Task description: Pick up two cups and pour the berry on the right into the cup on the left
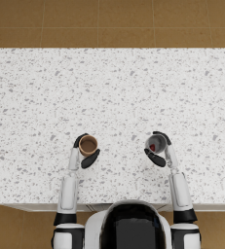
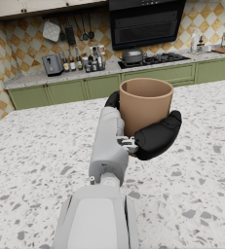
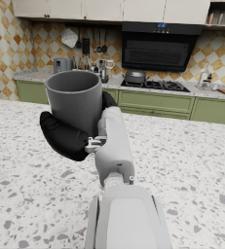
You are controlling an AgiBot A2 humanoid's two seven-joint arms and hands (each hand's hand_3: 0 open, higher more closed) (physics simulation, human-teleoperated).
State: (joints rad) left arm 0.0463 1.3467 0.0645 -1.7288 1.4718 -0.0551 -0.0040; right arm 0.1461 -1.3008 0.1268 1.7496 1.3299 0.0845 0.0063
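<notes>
My left hand (image 1: 86, 154) grips a tan cup (image 1: 88, 145) upright over the speckled counter (image 1: 114, 92); its inside looks dark, with nothing showing in it. The left wrist view shows the same tan cup (image 2: 145, 105) wrapped by the left hand (image 2: 153, 133). My right hand (image 1: 159, 150) holds a grey cup (image 1: 155, 143) upright, with a red berry (image 1: 152, 147) inside it. The grey cup (image 3: 76, 99) sits in the right hand (image 3: 67, 133) in the right wrist view, where the berry is hidden. The two cups are well apart.
The counter's near edge (image 1: 46, 206) runs beneath my arms. Brown tiled floor (image 1: 109, 22) lies beyond the far edge. Green cabinets (image 2: 75, 90), a stove with a pot (image 3: 135, 76) and a range hood are in the background.
</notes>
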